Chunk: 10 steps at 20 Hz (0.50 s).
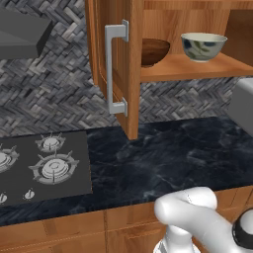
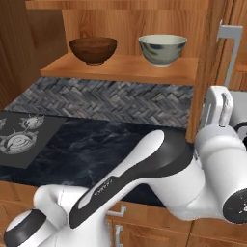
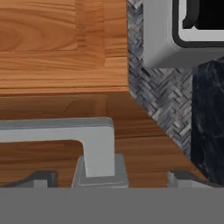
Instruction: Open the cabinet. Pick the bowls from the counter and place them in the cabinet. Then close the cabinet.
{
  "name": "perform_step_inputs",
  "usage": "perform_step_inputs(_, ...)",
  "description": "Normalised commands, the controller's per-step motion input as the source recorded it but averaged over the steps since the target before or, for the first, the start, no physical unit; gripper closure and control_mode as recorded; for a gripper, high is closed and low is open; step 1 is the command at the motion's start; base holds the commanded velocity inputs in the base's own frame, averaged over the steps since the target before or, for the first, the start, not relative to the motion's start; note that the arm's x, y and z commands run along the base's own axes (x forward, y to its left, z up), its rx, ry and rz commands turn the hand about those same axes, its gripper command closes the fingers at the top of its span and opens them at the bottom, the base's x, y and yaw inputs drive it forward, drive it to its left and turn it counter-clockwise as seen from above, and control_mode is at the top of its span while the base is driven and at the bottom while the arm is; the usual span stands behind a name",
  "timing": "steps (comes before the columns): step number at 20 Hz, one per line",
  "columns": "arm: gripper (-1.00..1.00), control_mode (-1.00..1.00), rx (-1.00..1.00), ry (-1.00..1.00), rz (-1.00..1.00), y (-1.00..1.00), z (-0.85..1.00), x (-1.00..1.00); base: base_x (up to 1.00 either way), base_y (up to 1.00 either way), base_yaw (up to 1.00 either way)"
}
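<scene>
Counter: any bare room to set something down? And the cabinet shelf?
The counter is bare between the gas hob on its left and the grey appliance at its right edge, below the open left door. The shelf is crowded: wooden bowl and ceramic bowl side by side, with a narrow gap between them and a strip of shelf in front.

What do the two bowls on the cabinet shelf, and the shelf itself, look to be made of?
The dark reddish-brown bowl looks like turned wood with a matte finish and faint grain. The cream bowl with dark green-blue leaf marks looks like glazed ceramic, smooth with a painted pattern. The warm-brown cabinet shelf looks like finished wood with visible grain. All of it is rendered, so these are looks only.
</scene>
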Motion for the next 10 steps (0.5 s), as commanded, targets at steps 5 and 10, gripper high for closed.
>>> perform_step_inputs(5,-1.0,-1.0,-0.03,-0.06,0.0,0.65,0.0,0.17,0.0,0.0,0.0)
perform_step_inputs(10,-1.0,-1.0,-0.03,-0.04,0.0,0.62,0.0,0.21,0.0,0.0,0.0)
